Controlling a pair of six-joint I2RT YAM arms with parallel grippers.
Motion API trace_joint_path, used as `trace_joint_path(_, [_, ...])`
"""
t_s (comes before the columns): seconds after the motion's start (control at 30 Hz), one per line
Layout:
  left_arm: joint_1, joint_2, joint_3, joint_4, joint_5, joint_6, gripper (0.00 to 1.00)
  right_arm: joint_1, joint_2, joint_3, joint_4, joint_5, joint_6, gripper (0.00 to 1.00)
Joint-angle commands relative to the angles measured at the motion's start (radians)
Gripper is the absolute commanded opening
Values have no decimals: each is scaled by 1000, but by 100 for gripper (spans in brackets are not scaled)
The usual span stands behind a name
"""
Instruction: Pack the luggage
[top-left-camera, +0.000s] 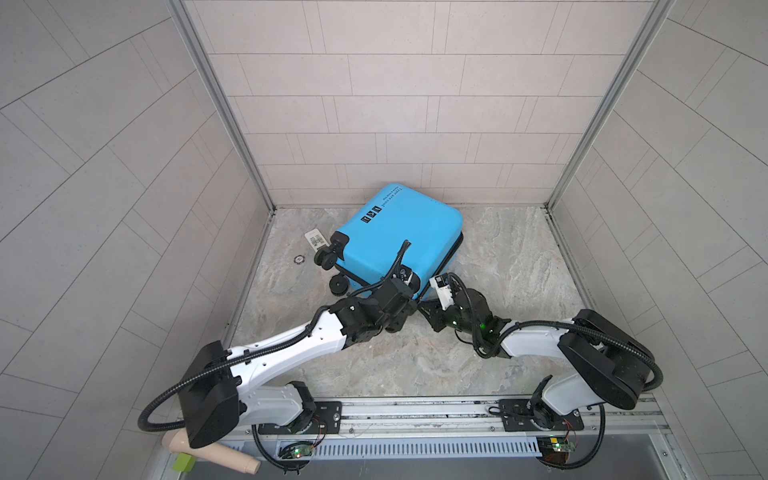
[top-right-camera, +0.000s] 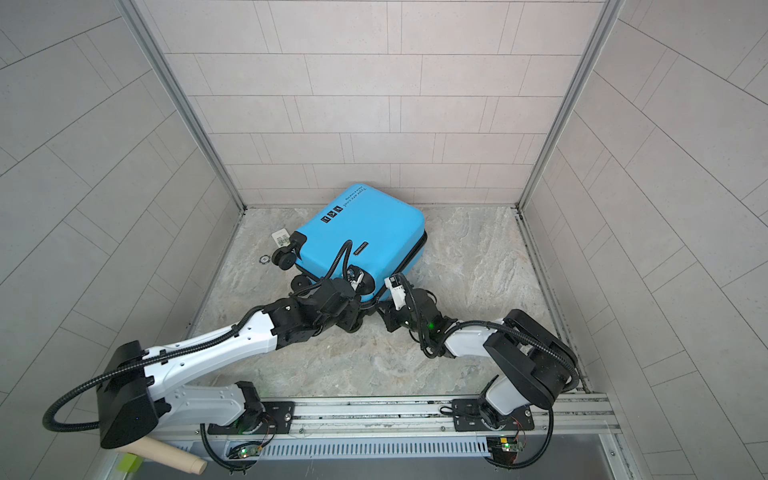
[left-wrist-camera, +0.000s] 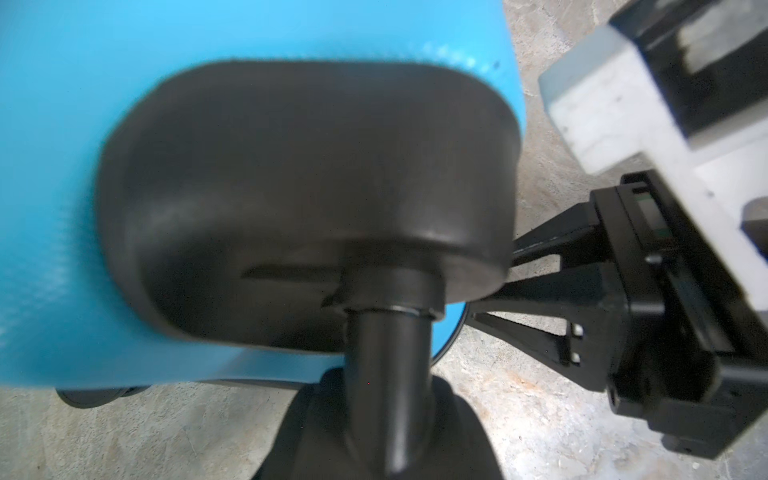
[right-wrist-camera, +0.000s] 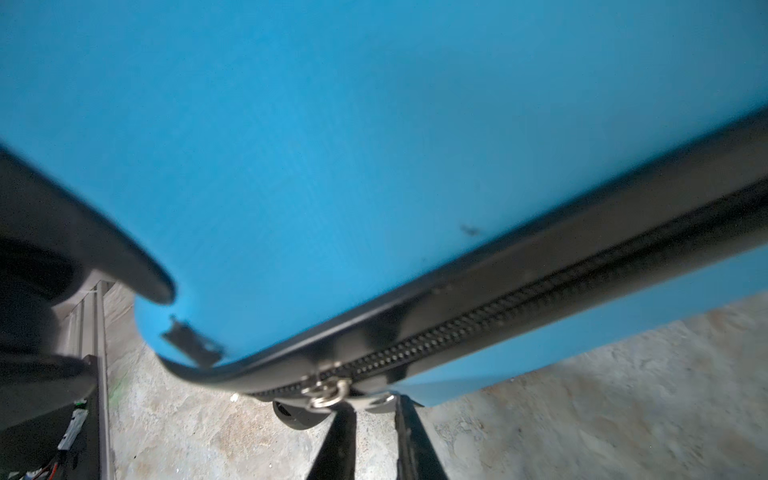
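The luggage (top-left-camera: 399, 232) (top-right-camera: 361, 237), a bright-blue hard-shell suitcase, lies flat and closed on the stone floor near the back wall. My left gripper (top-left-camera: 406, 276) (top-right-camera: 355, 277) sits at its near corner. In the left wrist view the black caster housing (left-wrist-camera: 311, 187) and its stem (left-wrist-camera: 386, 365) run down to the caster wheel. My right gripper (top-left-camera: 427, 308) (right-wrist-camera: 376, 409) is low at the same corner. Its fingers stand narrowly apart at the black zipper band (right-wrist-camera: 540, 299), with the silver zipper pulls (right-wrist-camera: 326, 392) at their tips.
A white tag (top-left-camera: 314, 240) and a small round disc (top-left-camera: 298, 259) lie on the floor left of the luggage's far wheels (top-left-camera: 326, 259). Tiled walls close in the back and both sides. The arms' mounting rail (top-left-camera: 415, 409) runs along the front, with a beige tube (top-left-camera: 216, 451) below it.
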Motion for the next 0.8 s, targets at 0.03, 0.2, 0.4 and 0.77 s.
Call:
trace_joint_path(0.03, [-28, -55, 78, 117, 16, -9, 0, -1, -17, 25, 30, 82, -2, 19])
trace_joint_path(0.2, [-29, -56, 80, 115, 12, -9, 0, -1, -36, 25, 36, 40, -15, 26])
trace_joint_path(0.4, [-30, -62, 81, 115, 5, -7, 0, 2, -94, 5, -66, 53, -69, 42])
trace_joint_path(0.77, [-29, -84, 66, 114, -14, -8, 0, -5, -274, 71, -500, 211, -167, 69])
